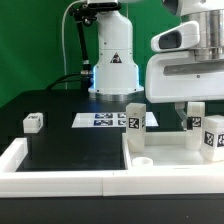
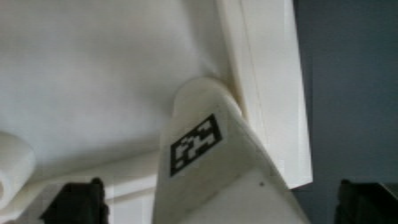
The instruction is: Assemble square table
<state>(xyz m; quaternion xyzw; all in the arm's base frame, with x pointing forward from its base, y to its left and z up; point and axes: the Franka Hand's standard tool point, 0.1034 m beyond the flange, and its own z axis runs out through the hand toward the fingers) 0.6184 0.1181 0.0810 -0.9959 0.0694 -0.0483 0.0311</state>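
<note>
Gripper (image 2: 222, 203) of the Panda arm hangs over the square tabletop (image 1: 165, 150) at the exterior view's right, fingers (image 2: 75, 200) spread wide and holding nothing; a tagged white leg (image 2: 214, 150) lies between them, clear of both tips, against the tabletop's raised rim (image 2: 258, 70); a second leg (image 1: 33, 122) sits well apart on the black table (image 1: 70, 150)

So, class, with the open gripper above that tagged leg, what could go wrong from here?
1. In the wrist view the tagged leg sits skewed against a white ridge, between the fingers of the open gripper. Closing now might grip it crooked or let it slip.
2. In the exterior view another leg stands close by, so the fingers could knock it.
</note>
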